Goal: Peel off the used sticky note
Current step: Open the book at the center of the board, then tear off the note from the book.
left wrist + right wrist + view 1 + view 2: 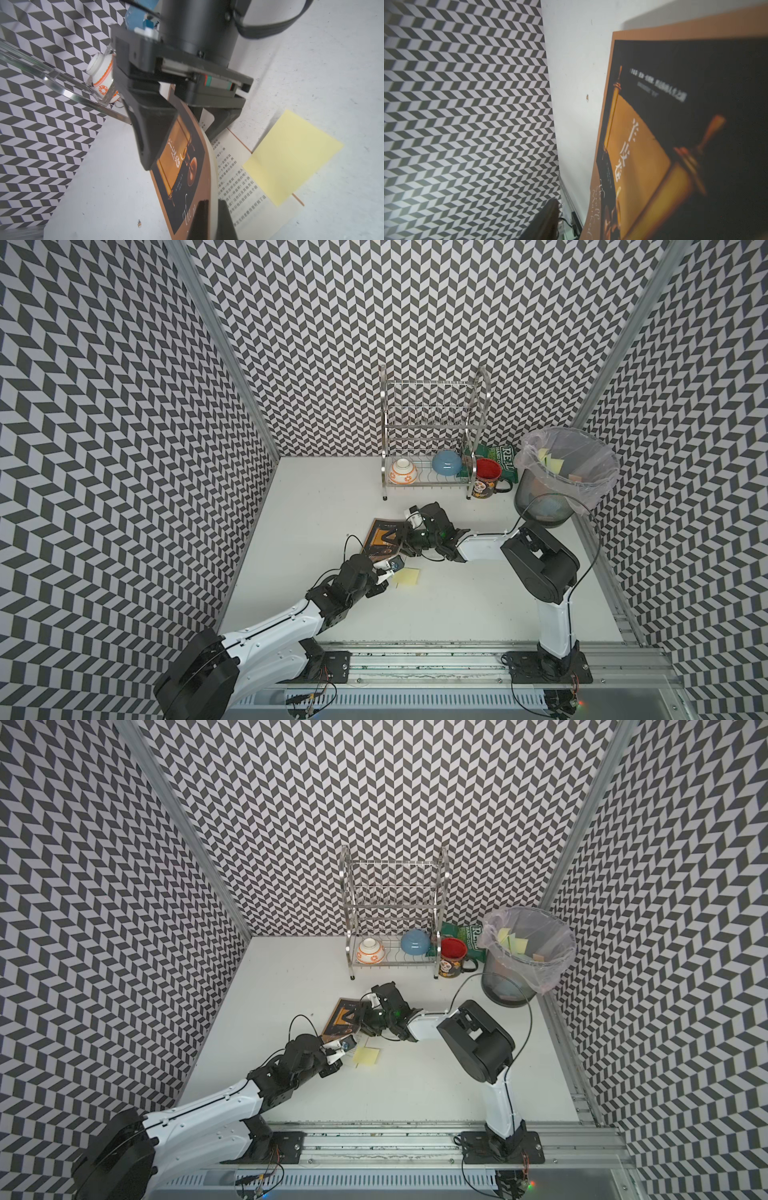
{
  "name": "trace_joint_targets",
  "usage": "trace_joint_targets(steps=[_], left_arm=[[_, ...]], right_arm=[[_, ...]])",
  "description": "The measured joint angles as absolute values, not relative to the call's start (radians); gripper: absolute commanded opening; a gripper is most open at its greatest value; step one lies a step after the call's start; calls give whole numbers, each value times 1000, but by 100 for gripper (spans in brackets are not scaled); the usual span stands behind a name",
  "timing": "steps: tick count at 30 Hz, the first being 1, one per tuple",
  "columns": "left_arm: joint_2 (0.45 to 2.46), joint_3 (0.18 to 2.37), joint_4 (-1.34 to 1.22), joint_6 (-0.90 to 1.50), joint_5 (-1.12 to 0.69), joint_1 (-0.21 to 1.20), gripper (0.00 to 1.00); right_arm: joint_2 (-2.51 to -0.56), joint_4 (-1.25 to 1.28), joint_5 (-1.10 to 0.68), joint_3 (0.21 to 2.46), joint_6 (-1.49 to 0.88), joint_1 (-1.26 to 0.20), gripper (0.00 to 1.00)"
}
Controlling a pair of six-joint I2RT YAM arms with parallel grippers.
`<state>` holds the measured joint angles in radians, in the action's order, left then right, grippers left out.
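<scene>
A brown-and-black paperback book [380, 537] [343, 1017] lies open at mid table, its cover [180, 166] and front pages lifted. The yellow sticky note [406, 576] [366, 1056] is stuck on the exposed printed page [291, 158], overhanging its edge. My left gripper [386, 570] [212, 204] is shut on the near edge of the lifted cover and pages. My right gripper [401, 540] [182, 143] straddles the cover farther along, jaws open, one finger on each side. In the right wrist view the cover [675, 124] fills the right side of the frame, and only one finger [548, 218] shows.
A steel dish rack [432, 435] at the back holds a white-orange bowl [402, 470] and a blue bowl [446, 462]. A red mug [487, 479] and a green bag [505, 458] sit beside it. A lined bin [561, 472] with yellow notes inside stands back right.
</scene>
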<state>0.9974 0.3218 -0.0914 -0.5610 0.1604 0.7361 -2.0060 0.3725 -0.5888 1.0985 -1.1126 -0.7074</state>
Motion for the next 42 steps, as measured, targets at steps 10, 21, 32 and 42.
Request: trace_joint_targets(steps=[10,21,32,42], left_arm=[[959,324,-45,-517,6,616,0],[940,369,19,-480,-144,518,0],[944,422,80,-463,-390,302,0],[945,427,91,-451,-519,206,0]], right_arm=[[-1713,308,-597,865,-933,-569,83],[-1545,281,-530,587,-886,-714,77],[-1633,469,-476,519,-999,-783,69],[-1793,689,-493,569,-1087,-858,62]])
